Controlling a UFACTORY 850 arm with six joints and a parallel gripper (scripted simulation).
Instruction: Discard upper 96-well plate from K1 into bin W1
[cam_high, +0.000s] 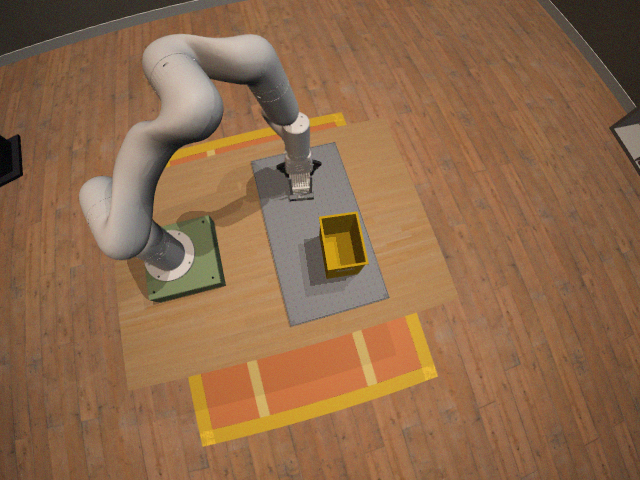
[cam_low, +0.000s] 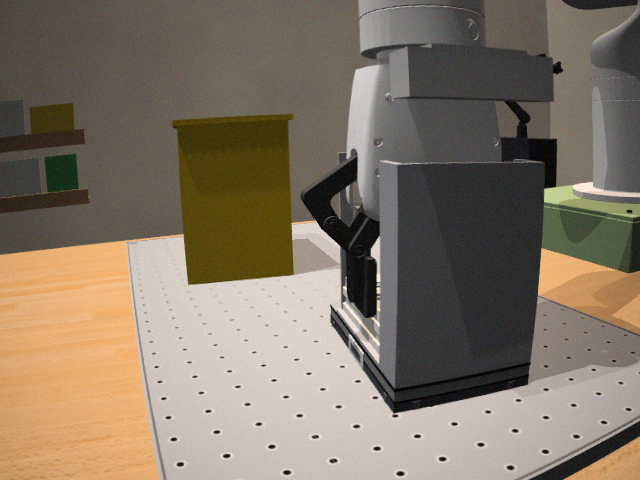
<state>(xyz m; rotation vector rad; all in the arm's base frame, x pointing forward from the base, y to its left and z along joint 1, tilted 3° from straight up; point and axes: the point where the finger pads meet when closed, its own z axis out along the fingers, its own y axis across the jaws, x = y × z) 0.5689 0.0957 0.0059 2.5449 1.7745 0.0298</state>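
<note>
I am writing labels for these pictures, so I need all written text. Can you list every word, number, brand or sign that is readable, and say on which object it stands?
No text can be read in either view.
Yellow bin: plain walls, no label.
Grey rack: plain side panel, no marking.
Robot arm and green base plate: no brand visible.
Boxes on the wall shelf: plain coloured faces, no lettering visible.
</note>
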